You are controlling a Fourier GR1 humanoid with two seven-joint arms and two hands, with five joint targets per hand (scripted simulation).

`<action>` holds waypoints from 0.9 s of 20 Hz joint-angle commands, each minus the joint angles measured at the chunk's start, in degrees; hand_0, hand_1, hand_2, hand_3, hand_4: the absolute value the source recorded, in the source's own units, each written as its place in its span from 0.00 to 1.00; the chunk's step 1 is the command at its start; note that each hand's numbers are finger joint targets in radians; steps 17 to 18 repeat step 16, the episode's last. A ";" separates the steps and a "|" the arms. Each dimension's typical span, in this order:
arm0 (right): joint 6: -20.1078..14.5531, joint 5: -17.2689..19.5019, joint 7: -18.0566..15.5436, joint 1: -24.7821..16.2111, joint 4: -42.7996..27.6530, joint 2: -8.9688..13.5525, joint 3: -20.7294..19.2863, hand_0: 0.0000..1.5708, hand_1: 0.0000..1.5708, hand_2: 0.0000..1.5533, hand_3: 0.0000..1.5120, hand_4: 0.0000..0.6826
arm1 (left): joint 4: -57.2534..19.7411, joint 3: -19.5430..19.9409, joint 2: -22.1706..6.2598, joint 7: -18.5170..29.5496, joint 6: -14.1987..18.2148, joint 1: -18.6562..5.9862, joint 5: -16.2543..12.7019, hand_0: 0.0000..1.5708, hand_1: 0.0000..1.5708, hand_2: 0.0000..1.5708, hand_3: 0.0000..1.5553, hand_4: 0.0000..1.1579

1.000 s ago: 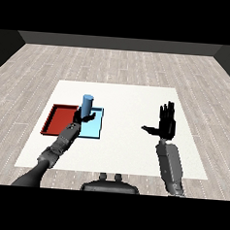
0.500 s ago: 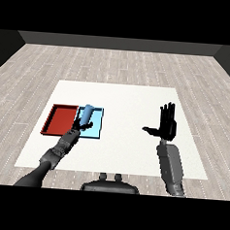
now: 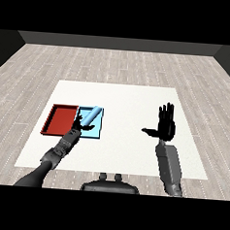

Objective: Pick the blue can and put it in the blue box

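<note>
The blue can (image 3: 91, 117) lies tilted in the light blue tray (image 3: 97, 133), touching the left hand (image 3: 78, 125), whose grip I cannot tell. The right hand (image 3: 165, 124) is raised, fingers straight.

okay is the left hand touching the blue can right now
Cannot tell. In the head view the left hand overlaps the lower end of the tilted blue can over the light blue tray, showing neither contact nor gap.

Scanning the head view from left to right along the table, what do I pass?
Flat red tray → light blue tray with the tilted blue cylindrical can over it → bare stretch of white table → black right hand, fingers straight. The left hand overlaps the blue tray, so I leave it out.
</note>
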State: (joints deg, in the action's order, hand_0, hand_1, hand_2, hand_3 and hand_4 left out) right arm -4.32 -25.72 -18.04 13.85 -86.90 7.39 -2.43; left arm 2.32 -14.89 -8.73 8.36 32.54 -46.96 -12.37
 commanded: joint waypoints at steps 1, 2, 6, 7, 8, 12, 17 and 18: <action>0.91 -1.36 0.59 0.65 -0.16 0.55 -1.26 0.00 0.00 0.00 0.00 0.00 | 2.39 2.81 -0.20 5.88 6.20 1.55 -2.00 0.00 0.00 0.00 0.00 0.00; 1.22 -1.30 0.26 0.00 -0.51 0.23 -0.93 0.00 0.00 0.00 0.00 0.00 | 3.76 3.73 -0.85 7.07 7.04 1.82 -2.66 0.00 0.00 0.00 0.00 0.00; 0.88 -2.04 1.40 1.97 0.68 0.75 -1.88 0.00 0.00 0.00 0.00 0.00 | 10.03 6.69 -1.13 16.46 9.69 0.49 -5.06 0.00 0.00 0.00 0.00 0.00; -0.01 -0.54 0.96 1.10 -1.79 -0.43 0.12 0.00 0.00 0.00 0.00 0.00 | 12.19 6.72 -1.02 17.45 6.53 -0.45 -5.11 0.00 0.00 0.00 0.00 0.00; 0.79 -0.90 0.81 2.60 -0.85 0.09 -0.28 0.00 0.00 0.00 0.00 0.00 | 15.19 8.22 -0.69 20.59 3.76 -0.49 -6.63 0.00 0.00 0.00 0.00 0.00; 1.54 -0.80 2.80 1.83 -1.45 1.64 0.02 0.00 0.00 0.00 0.00 0.00 | 23.10 8.64 1.82 30.76 -5.52 1.80 -7.91 0.00 0.00 0.00 0.00 0.00; 3.24 0.90 1.38 -1.02 1.04 1.79 1.41 0.00 0.00 0.00 0.00 0.00 | 32.23 8.00 0.87 35.10 -14.26 7.23 -9.57 0.00 0.00 0.00 0.00 0.00; 3.24 0.90 1.38 -1.02 1.04 1.79 1.41 0.00 0.00 0.00 0.00 0.00 | 32.23 8.00 0.87 35.10 -14.26 7.23 -9.57 0.00 0.00 0.00 0.00 0.00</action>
